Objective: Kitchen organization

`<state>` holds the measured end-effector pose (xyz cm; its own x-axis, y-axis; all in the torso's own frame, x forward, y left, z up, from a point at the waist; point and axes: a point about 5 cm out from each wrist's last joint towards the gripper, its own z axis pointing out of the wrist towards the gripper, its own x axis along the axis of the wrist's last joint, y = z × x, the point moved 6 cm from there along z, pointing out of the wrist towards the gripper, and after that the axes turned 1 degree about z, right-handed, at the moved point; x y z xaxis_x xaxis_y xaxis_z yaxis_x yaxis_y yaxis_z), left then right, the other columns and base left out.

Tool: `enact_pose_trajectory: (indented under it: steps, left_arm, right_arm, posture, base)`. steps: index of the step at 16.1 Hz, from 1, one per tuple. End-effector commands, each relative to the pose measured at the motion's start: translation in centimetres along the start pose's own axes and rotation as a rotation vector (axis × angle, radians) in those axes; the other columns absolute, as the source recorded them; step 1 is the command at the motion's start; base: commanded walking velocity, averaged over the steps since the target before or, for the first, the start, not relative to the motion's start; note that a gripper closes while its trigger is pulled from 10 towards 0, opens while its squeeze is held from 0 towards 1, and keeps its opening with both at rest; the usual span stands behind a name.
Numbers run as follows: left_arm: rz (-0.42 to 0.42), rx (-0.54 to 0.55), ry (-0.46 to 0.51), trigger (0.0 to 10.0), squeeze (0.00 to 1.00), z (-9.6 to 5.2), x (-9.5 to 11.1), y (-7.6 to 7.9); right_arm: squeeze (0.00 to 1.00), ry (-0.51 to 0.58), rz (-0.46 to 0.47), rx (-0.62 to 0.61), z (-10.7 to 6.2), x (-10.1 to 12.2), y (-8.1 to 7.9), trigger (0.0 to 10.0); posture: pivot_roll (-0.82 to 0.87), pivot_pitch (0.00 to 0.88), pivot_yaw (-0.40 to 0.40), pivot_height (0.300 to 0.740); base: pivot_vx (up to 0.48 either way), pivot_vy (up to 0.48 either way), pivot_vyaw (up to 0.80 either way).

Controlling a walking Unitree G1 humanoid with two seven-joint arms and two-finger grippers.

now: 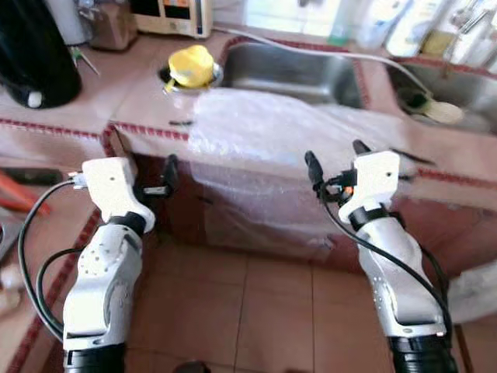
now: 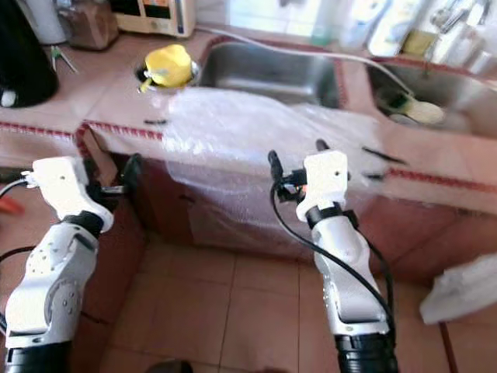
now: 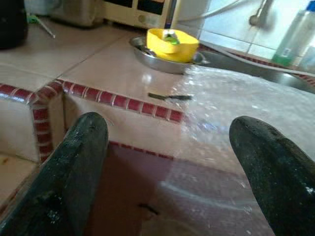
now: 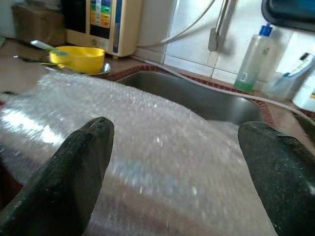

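A sheet of clear bubble wrap lies over the tiled counter in front of the steel sink and hangs down the counter's front. My right gripper is open, level with the counter edge and close before the wrap, holding nothing. My left gripper is open too, beside the counter's corner, left of the wrap's edge. A yellow bowl sits in a steel dish left of the sink. A small dark utensil lies near the counter edge.
A black appliance stands on the counter at far left. A second sink at right holds a pale scrubber. Bottles line the back wall. A white bag lies on the tiled floor at right.
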<state>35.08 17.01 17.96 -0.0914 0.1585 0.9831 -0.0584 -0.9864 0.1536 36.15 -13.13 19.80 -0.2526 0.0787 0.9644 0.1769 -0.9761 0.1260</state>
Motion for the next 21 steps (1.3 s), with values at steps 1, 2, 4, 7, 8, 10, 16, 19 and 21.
enact_pose_trajectory:
  steps: [1, 2, 4, 7, 8, 10, 16, 19, 21]
  left_arm:
    - [-0.008, -0.040, -0.013, 10.0, 0.00, 0.1, -0.4, 1.2]
    - [-0.009, -0.048, -0.013, 10.0, 0.00, 0.1, -0.3, 1.4]
    - [-0.010, -0.053, -0.014, 10.0, 0.00, 0.2, -0.3, 1.6]
    - [-0.007, -0.056, -0.022, 10.0, 0.00, 0.1, -0.6, 2.1]
    - [-0.003, -0.056, -0.019, 10.0, 0.00, 0.1, -0.6, 2.1]
    - [-0.016, -0.066, -0.014, 10.0, 0.00, 0.0, -0.4, 2.3]
    - [-0.010, -0.090, -0.010, 10.0, 0.00, 0.2, -0.1, 2.6]
    - [-0.016, -0.084, -0.013, 10.0, 0.00, 0.2, -0.2, 2.5]
    - [-0.014, -0.074, -0.015, 10.0, 0.00, 0.2, -0.2, 2.4]
  right_arm:
    - [0.00, 0.001, -0.008, -0.034, -0.2, 0.1, 1.0, 10.0]
    - [0.00, -0.002, 0.000, -0.036, -0.3, 0.0, 0.9, 10.0]
    - [0.00, -0.003, 0.006, -0.049, -0.3, -0.1, 1.2, 10.0]
    - [0.00, -0.010, -0.001, -0.045, -0.4, -0.4, 1.0, 10.0]
    - [0.00, -0.011, -0.003, -0.046, -0.4, -0.5, 1.0, 10.0]
    - [0.00, -0.008, -0.003, -0.052, -0.5, -0.3, 1.1, 10.0]
    - [0.00, 0.004, -0.011, -0.084, -0.5, 0.0, 1.8, 10.0]
    - [0.00, 0.007, -0.014, -0.081, -0.4, 0.1, 1.8, 10.0]
    - [0.00, 0.006, -0.016, -0.079, -0.4, 0.0, 1.8, 10.0]
  posture:
    - [-0.02, 0.157, -0.047, 0.740]
    - [-0.01, 0.156, -0.046, 0.740]
    - [-0.01, 0.155, -0.044, 0.740]
    - [-0.01, 0.156, -0.044, 0.740]
    - [-0.01, 0.157, -0.044, 0.740]
    - [-0.01, 0.159, -0.044, 0.740]
    - [-0.01, 0.152, -0.037, 0.740]
    - [-0.01, 0.146, -0.037, 0.740]
    - [-0.01, 0.144, -0.038, 0.740]
  base:
    - [0.454, 0.000, -0.45]
    - [0.458, 0.000, -0.62]
    - [0.450, 0.000, -0.80]
    - [0.241, 0.000, 0.00]
    - [0.000, 0.000, 0.00]
    - [0.000, -0.122, 0.00]
    - [0.000, -0.453, 0.00]
    - [0.000, -0.480, 0.00]
    - [0.000, -0.480, 0.00]
